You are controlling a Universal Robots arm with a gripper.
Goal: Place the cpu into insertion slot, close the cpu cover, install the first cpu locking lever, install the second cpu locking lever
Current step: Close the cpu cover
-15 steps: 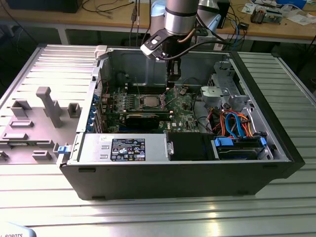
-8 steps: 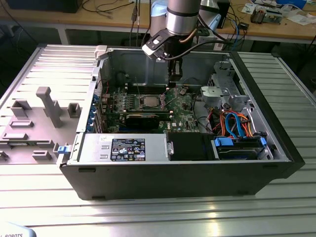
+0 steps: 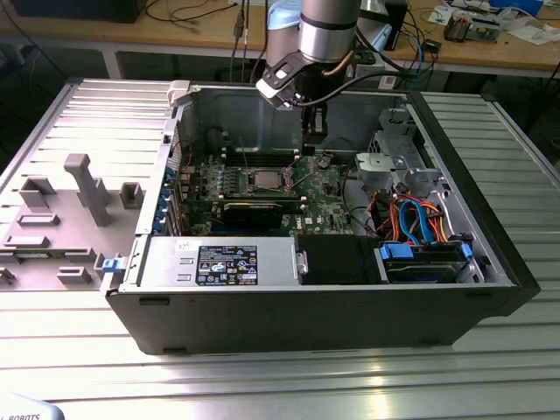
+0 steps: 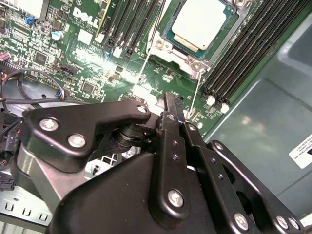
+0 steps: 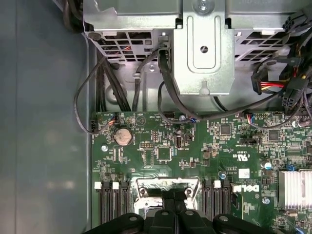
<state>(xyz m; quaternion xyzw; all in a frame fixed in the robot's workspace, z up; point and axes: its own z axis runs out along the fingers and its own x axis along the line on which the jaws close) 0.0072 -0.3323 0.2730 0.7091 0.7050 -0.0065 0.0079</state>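
The cpu (image 4: 202, 22), a flat silver-grey square, lies in the insertion slot (image 4: 171, 35). The silver frame of the cpu cover (image 4: 171, 51) lies around it. Two thin silver locking levers (image 4: 142, 77) run out from the socket's corners toward the gripper. My gripper (image 4: 174, 101) hovers above the green board beside the socket, shut, with nothing between its black fingers. In the exterior view the gripper (image 3: 313, 129) hangs inside the open case, toward that view's right of the cpu (image 3: 265, 179). In the first wrist view the fingertips (image 5: 169, 197) overlap the socket frame (image 5: 141, 185).
Rows of black memory slots (image 4: 243, 53) flank the socket on both sides. A silver drive cage (image 5: 202, 48) with black cables (image 5: 168, 87) stands beyond the board. The case walls (image 3: 262, 118) and a power supply (image 3: 227, 262) ring the motherboard. A grey fixture (image 3: 83, 188) sits outside the case.
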